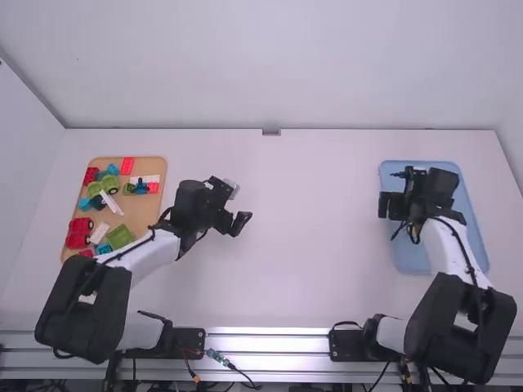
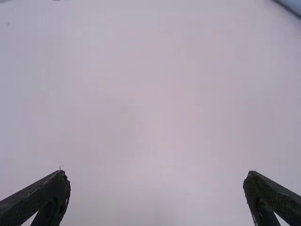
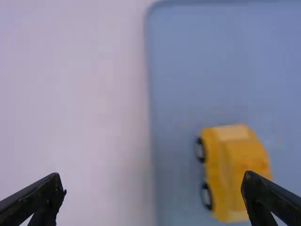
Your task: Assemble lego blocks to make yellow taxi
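Right claw (image 3: 154, 182) hangs by the blue tray's (image 3: 202, 61) long edge, fingers spread wide, nothing held. Below it, on the tray, lies the yellow taxi (image 3: 228, 167), off-centre toward one finger, long axis roughly along that edge. Centring probably requires a sideways shift outboard. Left claw (image 2: 157, 178), wide and empty, is well apart.

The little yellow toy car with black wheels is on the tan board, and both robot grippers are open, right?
Not quite: the right wrist view shows the little yellow toy car with black wheels on the flat blue tray. You're right that the left gripper and the right gripper are open.
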You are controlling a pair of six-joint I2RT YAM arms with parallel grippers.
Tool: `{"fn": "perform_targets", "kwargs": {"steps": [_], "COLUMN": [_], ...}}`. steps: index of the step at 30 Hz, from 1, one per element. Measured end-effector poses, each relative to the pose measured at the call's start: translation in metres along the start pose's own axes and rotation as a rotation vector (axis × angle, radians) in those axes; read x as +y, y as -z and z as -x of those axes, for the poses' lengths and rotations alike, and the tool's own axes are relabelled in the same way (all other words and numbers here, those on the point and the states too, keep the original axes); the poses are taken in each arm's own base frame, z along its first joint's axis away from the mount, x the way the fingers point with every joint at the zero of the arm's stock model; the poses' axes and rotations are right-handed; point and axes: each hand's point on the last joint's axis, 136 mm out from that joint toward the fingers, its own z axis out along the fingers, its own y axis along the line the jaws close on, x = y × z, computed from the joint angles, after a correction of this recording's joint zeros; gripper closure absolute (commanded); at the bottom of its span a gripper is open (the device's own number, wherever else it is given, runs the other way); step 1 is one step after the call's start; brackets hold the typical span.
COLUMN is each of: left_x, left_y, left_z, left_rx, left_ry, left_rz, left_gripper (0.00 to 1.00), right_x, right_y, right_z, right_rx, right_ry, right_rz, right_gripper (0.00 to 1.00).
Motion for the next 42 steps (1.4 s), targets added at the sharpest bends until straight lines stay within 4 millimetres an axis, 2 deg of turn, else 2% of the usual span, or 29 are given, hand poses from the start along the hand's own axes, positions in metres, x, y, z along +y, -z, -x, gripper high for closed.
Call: {"fn": "perform_targets", "kwargs": {"steps": [3,4,5,6,7,8,9,13,15,18,21,30,35,38,42], "left_x": [-0.004,-0.004,-0.004,-0.004,-0.002,-0.001,0.0,0.005,0.012,0.019,0.027,0.064,0.081,0.089,0.082], "left_y": [0.01,0.011,0.016,0.018,0.023,0.026,0.029,0.037,0.04,0.043,0.047,0.079,0.099,0.112,0.117], "left_z": [-0.014,-0.016,-0.019,-0.02,-0.019,-0.017,-0.014,-0.007,-0.013,-0.014,-0.008,-0.011,-0.032,-0.055,-0.074], "left_rx": [0.087,0.099,0.126,0.141,0.158,0.162,0.165,0.168,0.188,0.184,0.145,0.021,0.006,0.006,0.006], "left_ry": [0.087,0.099,0.127,0.141,0.164,0.171,0.181,0.224,0.254,0.269,0.271,0.245,0.264,0.293,0.29], "left_rz": [0.069,0.077,0.095,0.106,0.127,0.134,0.144,0.193,0.239,0.28,0.308,0.422,0.489,0.542,0.549], "left_gripper": [0.01,0.01,0.01,0.01,0.01,0.01,0.01,0.01,0.01,0.04,0.07,0.2,0.3,0.37,0.46], "right_x": [0.049,0.054,0.072,0.081,0.101,0.107,0.125,0.166,0.184,0.197,0.188,0.128,0.097,0.08,0.08], "right_y": [0.006,0.006,0.007,0.007,0.008,0.008,0.009,0.014,0.017,0.019,0.02,0.027,0.033,0.042,0.049], "right_z": [0.004,0.004,0.006,0.007,0.007,0.006,0.003,-0.007,-0.012,-0.013,-0.004,0.009,0.008,0.007,-0.003], "right_rx": [0.008,0.007,0.002,0.001,0.002,0.004,0.013,0.03,0.034,0.024,-0.012,-0.133,-0.21,-0.287,-0.329], "right_ry": [0.097,0.106,0.145,0.166,0.207,0.22,0.256,0.345,0.39,0.418,0.384,0.178,0.051,-0.004,-0.014], "right_rz": [0.08,0.087,0.115,0.131,0.165,0.175,0.206,0.278,0.306,0.322,0.288,0.113,0.05,0.007,0.009], "right_gripper": [0.01,0.01,0.01,0.01,0.01,0.01,0.01,0.01,0.01,0.04,0.07,0.2,0.29,0.37,0.45]}}
